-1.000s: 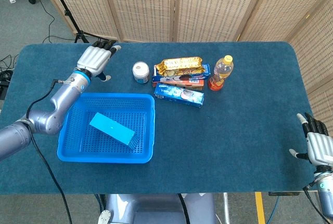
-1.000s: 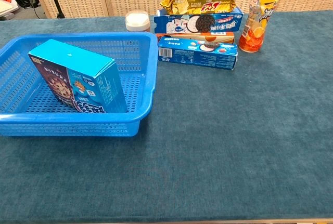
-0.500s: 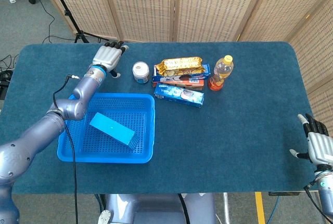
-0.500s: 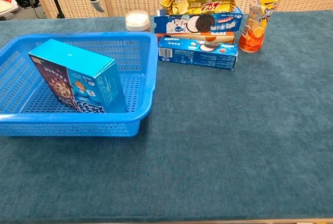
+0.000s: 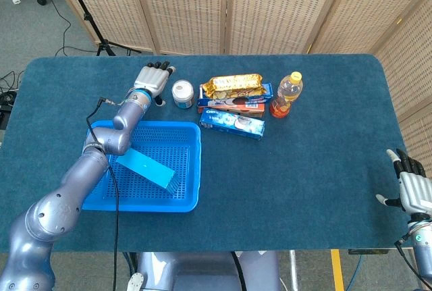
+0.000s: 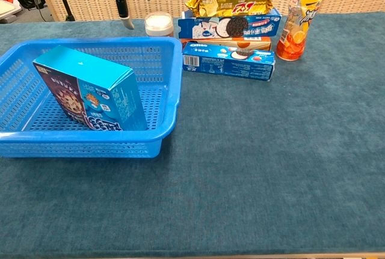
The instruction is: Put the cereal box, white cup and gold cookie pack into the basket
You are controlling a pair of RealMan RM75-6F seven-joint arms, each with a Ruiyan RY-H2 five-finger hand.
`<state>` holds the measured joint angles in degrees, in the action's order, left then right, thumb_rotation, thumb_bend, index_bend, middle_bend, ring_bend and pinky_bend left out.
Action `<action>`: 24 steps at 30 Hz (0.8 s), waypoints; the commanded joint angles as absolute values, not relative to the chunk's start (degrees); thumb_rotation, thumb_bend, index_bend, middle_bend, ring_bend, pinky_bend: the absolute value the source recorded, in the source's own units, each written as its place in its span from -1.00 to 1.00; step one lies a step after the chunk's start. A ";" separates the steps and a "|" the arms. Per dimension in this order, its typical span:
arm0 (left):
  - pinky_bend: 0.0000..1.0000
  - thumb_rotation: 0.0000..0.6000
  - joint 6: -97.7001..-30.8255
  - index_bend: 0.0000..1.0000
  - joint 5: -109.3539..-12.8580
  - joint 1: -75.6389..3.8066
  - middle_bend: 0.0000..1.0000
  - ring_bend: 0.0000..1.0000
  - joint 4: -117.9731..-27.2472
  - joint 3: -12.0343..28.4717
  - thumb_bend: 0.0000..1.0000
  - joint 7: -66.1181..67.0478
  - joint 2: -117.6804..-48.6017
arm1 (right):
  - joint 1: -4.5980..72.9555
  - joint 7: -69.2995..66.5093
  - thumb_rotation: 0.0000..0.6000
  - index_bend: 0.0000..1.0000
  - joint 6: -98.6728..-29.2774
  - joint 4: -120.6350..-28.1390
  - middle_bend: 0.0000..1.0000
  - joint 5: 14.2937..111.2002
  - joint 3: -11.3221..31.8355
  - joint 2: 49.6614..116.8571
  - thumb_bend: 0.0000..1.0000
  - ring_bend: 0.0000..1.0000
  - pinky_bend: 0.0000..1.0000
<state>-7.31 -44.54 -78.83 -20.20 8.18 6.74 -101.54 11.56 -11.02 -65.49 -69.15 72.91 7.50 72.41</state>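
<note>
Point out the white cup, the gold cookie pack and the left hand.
white cup (image 5: pixel 182 92), head view, on its lid.
gold cookie pack (image 5: pixel 233 86), head view, middle of the wrapper's top face.
left hand (image 5: pixel 152 79), head view, back of the hand.

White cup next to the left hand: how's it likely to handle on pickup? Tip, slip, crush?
The white cup looks short and squat, so tipping seems unlikely. Its round, smooth-looking wall could slip or turn in the left hand. It looks small, so probably light; a sideways nudge might slide it into the cookie boxes alongside.
</note>
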 commanded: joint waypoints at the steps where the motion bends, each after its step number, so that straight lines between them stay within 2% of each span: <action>1: -0.81 1.00 -6.37 -0.94 -46.44 -79.36 -1.00 -1.00 -17.18 9.26 -0.58 5.07 -103.82 | 11.56 -11.06 1.00 -1.00 -65.50 -69.16 -1.00 72.93 7.51 72.41 -0.69 -1.00 -0.91; 21: -0.81 1.00 -3.24 -0.87 -54.32 -82.92 -1.00 -1.00 -5.80 13.73 -0.57 -1.04 -112.69 | 11.54 -12.13 1.00 -1.00 -64.92 -68.41 -1.00 72.59 7.70 72.37 -0.69 -1.00 -0.91; 24: -0.81 1.00 -2.78 -0.79 -55.04 -83.14 -1.00 -1.00 -5.32 13.88 -0.57 -1.27 -113.23 | 11.50 -12.17 1.00 -1.00 -65.01 -68.33 -1.00 72.46 7.83 72.35 -0.69 -1.00 -0.91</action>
